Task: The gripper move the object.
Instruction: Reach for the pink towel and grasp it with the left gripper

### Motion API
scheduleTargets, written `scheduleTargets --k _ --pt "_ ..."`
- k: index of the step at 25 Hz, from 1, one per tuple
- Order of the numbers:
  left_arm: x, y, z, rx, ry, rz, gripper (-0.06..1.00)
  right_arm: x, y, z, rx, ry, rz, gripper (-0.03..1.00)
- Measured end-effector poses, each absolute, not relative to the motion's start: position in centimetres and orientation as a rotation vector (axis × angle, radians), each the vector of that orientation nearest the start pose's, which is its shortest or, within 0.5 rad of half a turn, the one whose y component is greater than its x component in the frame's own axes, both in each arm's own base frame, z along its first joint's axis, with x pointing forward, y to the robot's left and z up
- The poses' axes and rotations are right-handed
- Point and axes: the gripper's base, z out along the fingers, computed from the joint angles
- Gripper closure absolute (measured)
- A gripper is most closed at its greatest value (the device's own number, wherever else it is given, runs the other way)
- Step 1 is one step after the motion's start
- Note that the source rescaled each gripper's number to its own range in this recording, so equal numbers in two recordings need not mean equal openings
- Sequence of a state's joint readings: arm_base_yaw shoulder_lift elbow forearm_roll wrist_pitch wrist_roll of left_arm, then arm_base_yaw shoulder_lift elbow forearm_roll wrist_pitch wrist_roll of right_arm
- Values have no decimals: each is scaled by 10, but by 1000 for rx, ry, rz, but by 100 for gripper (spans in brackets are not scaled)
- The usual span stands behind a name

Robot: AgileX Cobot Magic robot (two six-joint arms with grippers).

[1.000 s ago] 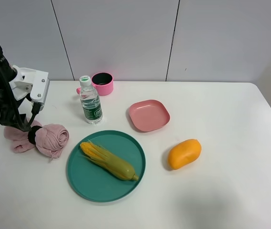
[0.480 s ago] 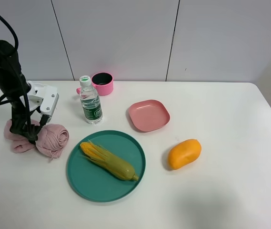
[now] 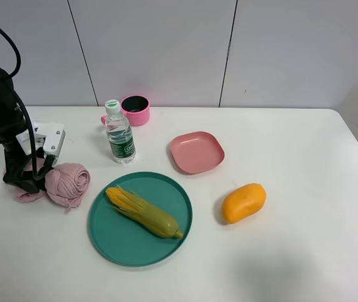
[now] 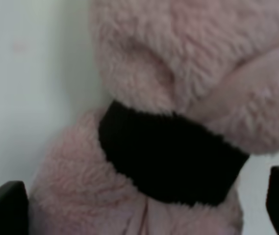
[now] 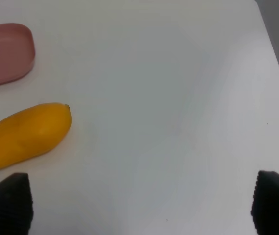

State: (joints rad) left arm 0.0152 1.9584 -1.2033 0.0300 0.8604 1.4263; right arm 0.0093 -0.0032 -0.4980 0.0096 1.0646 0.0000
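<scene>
**The left claw point(image 3: 29, 181) at the pink towel point(image 3: 67, 182)**

The claw is spread wide, with the black band point(image 4: 168, 161) between its tips. The towel is laid on the worktop point(image 3: 292, 251), beside the green plate point(image 3: 119, 242). The right claw point(image 5: 139, 205) is spread too, near the mango point(image 5: 26, 134).

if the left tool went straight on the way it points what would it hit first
The pink towel: its black band sits right between the left tool's open fingers, apparently very close.
</scene>
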Motion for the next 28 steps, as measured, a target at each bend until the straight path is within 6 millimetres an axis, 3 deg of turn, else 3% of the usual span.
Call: scheduleTargets --k 9,14,22,23,25,26,28 --pt "357 -3 136 2019 2277 -104 -5 -5 1 276 -10 2047 17 -3" --pt "355 1 134 2124 2251 -72 -5 -5 1 276 -10 2047 17 -3" --pt "357 1 122 2126 2267 -82 -4 -5 1 276 -10 2047 17 -3" --pt "358 1 119 2126 2270 -85 1 -5 1 276 -10 2047 17 -3" --pt "359 2 115 2126 2271 -85 21 -5 1 276 -10 2047 17 -3" --pt "360 2 114 2122 2269 -77 39 -5 1 276 -10 2047 17 -3" --pt "359 1 114 2122 2271 -83 85 -5 1 276 -10 2047 17 -3"
